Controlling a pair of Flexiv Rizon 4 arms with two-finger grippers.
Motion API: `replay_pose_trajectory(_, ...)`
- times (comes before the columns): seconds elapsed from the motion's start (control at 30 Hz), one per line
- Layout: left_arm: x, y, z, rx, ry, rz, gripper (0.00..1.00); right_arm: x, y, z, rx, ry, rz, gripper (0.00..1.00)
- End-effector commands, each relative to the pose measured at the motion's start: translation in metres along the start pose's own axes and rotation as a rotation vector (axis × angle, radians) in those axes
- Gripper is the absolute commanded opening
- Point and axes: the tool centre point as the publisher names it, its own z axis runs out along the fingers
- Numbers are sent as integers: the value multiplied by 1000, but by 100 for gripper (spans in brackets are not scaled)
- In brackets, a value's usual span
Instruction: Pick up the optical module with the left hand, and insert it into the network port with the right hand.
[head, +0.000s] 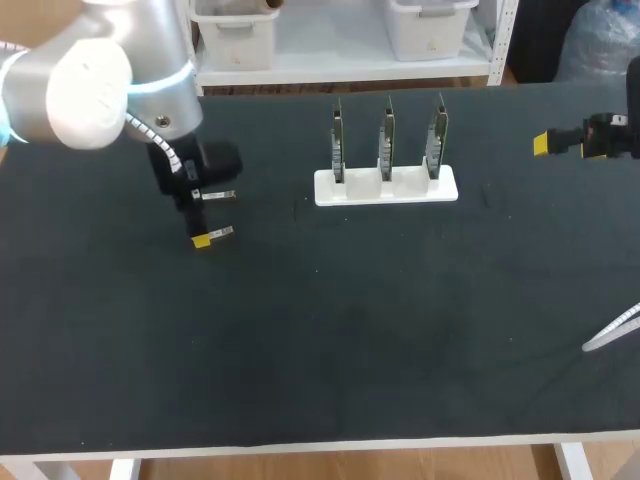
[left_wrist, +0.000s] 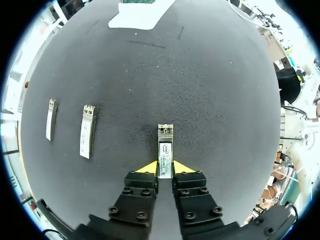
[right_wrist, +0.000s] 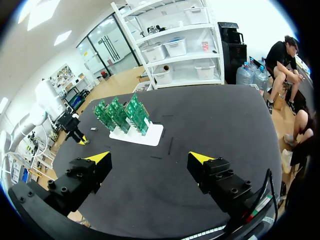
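The optical module (left_wrist: 165, 150), a slim metal bar with a printed label on top and a two-socket end facing away from the arm, sits between the yellow tips of the left fingers (left_wrist: 147, 167). Both tips press its sides near the rear end, so the fingers stand only as far apart as the module is wide. Whether it is lifted off the dark worktop (head: 350, 330) or resting on it cannot be told.

Beside that hand, two more modules (left_wrist: 87, 131) of the same silvery, oblong shape lie flat on the worktop, parallel to each other and a little apart.

Ahead of the held module, well apart from it, stands a white rectangular holder (head: 385, 187). Three green circuit boards (head: 386, 140) stand upright in its slots, side by side and evenly spaced.

The right fingers (right_wrist: 100, 159) are spread wide with nothing between them, held above the worktop's far right side, away from the holder.

The worktop is matte black with a fine grain.
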Motion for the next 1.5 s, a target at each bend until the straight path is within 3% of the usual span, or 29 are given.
replay_pose_trajectory(0.03, -1, 0, -3, 8, 5, 17, 0, 0, 0, 1, 1, 0, 1, 100)
replay_pose_trajectory(0.2, -5, -2, -6, 13, -36, 41, 0, 0, 0, 1, 1, 0, 1, 100)
replay_pose_trajectory(0.67, -5, -2, -6, 5, -33, 33, 0, 0, 0, 1, 1, 0, 1, 100)
replay_pose_trajectory(0.93, -24, 0, -26, 9, -314, 87, 0, 0, 0, 1, 1, 0, 1, 100)
replay_pose_trajectory(1.17, -34, -3, -58, -46, -472, 145, 0, 0, 0, 1, 1, 0, 1, 100)
replay_pose_trajectory(1.33, -39, -5, -69, -60, -565, 218, 0, 0, 0, 1, 1, 0, 1, 100)
replay_pose_trajectory(1.5, -42, -4, -71, -74, -564, 222, 0, 0, 0, 1, 1, 0, 1, 100)
